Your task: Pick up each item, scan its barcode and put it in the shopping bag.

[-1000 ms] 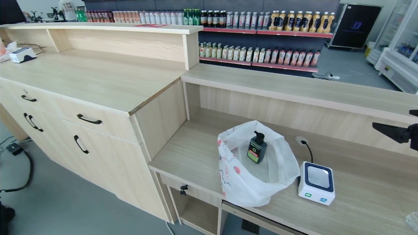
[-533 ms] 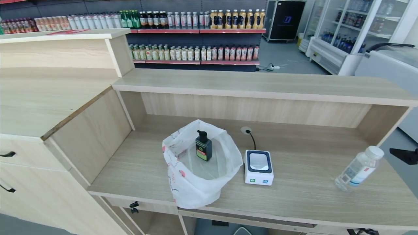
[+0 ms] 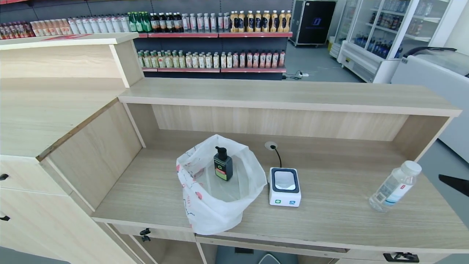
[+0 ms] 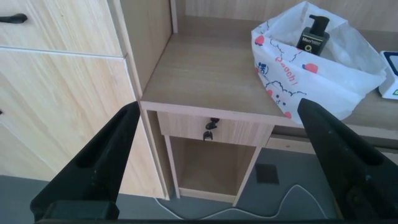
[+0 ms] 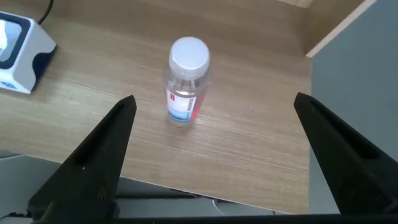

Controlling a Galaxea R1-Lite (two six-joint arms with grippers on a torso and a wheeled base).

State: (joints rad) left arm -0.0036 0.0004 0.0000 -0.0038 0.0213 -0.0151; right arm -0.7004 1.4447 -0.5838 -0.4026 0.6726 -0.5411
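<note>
Shopping bag [image 3: 205, 205], thin white plastic with red and blue print, is the leftmost thing on the surface. Well left of the white box scanner [image 3: 284, 187], the left hand [image 4: 217, 109] hangs in front of the pale wooden surface [image 3: 329, 220], lower than its top. Its fingers are spread wide with nothing between them. Its wrist view takes in a keyed drawer [image 4: 211, 127] and the open cubby beneath, barely seen from the head.

The bag stands open just left of the scanner, with a dark green pump bottle [image 3: 223, 167] upright inside. The head view adds a black cable [image 3: 277, 156] running from behind the scanner to a round grommet.

Well right of the scanner, a clear plastic bottle [image 3: 394, 187] with a white cap stands on the surface. The right wrist view looks down on its cap and its red-and-blue label. The right hand [image 5: 214, 102] hangs above it, spread wide and touching nothing. One of its black fingers [image 3: 454, 182] shows at the head view's far right.
</note>
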